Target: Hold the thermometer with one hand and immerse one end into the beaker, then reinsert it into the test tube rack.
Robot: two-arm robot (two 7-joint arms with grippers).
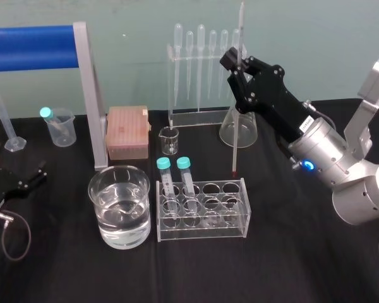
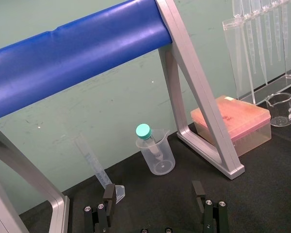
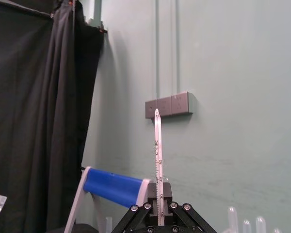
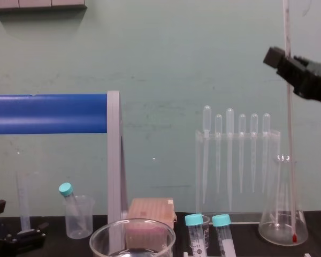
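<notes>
Black cloth covers the table (image 1: 290, 265); right gripper (image 1: 235, 66) pinches the thermometer (image 1: 236, 136) vertical, red tip down over the test tube rack (image 1: 202, 218). Left gripper (image 2: 153, 191) sits parked at the table's left edge, fingers apart.

wall (image 4: 150, 64): pale green, plain, upper half of frame | desk (image 1: 271, 271): black cloth, lower half | curtain (image 3: 39, 121): black, hanging, left side | grey plate (image 3: 167, 104): on wall, centre | blue bar (image 1: 28, 47): padded, on grey frame, upper left
</notes>
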